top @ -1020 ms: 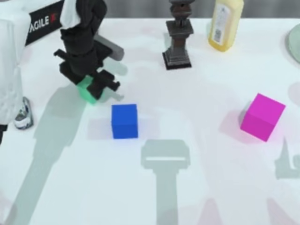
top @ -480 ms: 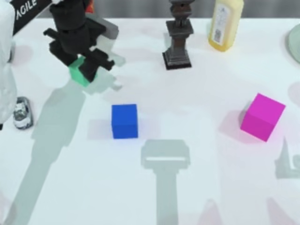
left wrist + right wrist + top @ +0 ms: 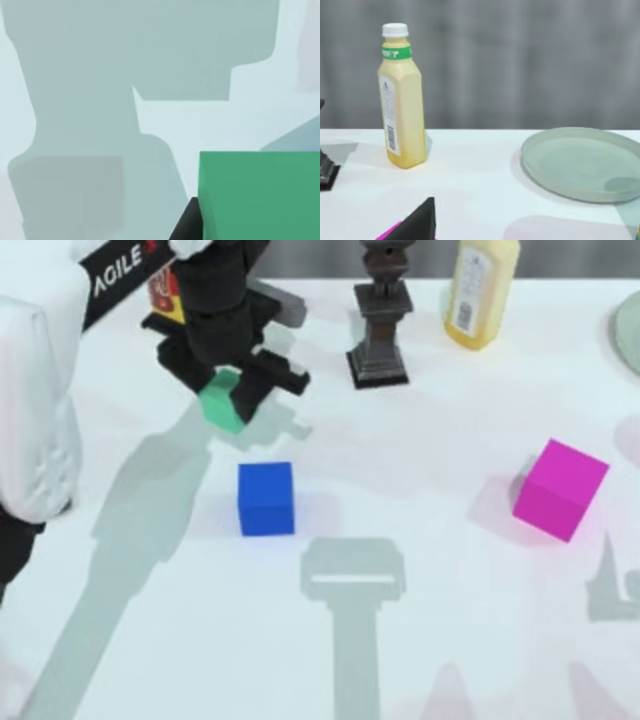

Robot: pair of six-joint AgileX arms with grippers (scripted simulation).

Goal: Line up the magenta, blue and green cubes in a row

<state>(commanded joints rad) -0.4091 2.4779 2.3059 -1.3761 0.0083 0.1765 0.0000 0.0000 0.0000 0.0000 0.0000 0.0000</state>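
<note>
My left gripper [image 3: 228, 400] is shut on the small green cube [image 3: 222, 400] and holds it above the table at the back left. In the left wrist view the green cube [image 3: 260, 195] fills the lower corner beside one dark fingertip [image 3: 187, 225]. The blue cube [image 3: 266, 498] rests on the table just in front of the held cube. Far to the right sits the magenta cube [image 3: 560, 489], turned at an angle. My right gripper [image 3: 462, 232] is out of the top view; a sliver of the magenta cube [image 3: 387, 234] shows in its wrist view.
A dark pedestal-like object [image 3: 380, 325] stands at the back centre, a yellow bottle [image 3: 482, 290] to its right and a pale glass plate [image 3: 630, 330] at the far right edge. The bottle [image 3: 402, 100] and plate [image 3: 580, 162] also show in the right wrist view.
My left gripper, holding the green cube, first rose and drew back, then swung right toward the table's middle. The blue and magenta cubes have not moved.
</note>
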